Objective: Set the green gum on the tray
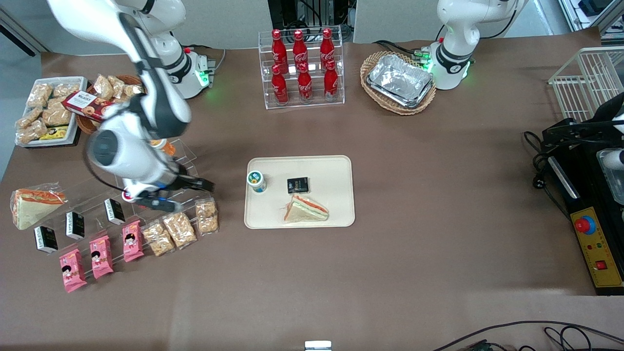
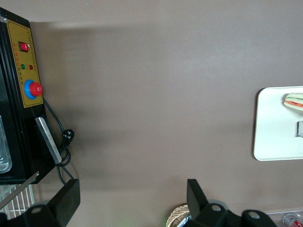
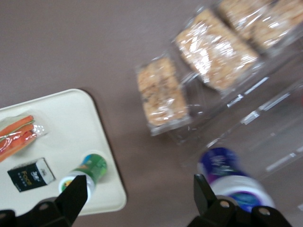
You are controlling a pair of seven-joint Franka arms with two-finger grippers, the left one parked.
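Note:
The green gum [image 1: 256, 181] stands upright on the beige tray [image 1: 336, 168], near the tray edge closest to the working arm. It also shows in the right wrist view [image 3: 85, 172], on the tray [image 3: 66, 118]. My gripper [image 1: 187, 192] is open and empty, above the bare table between the tray and the snack display, apart from the gum. In the right wrist view the gripper [image 3: 139, 196] hangs over brown table with its fingers wide apart.
On the tray lie a black packet [image 1: 298, 185] and a wrapped sandwich [image 1: 306, 209]. Cracker bags [image 1: 206, 216], pink packets [image 1: 101, 256] and a clear stand are under the arm. A blue-lidded bottle [image 3: 227, 177] is near one finger. Cola rack [image 1: 302, 66] and foil-tray basket [image 1: 399, 82] stand farther back.

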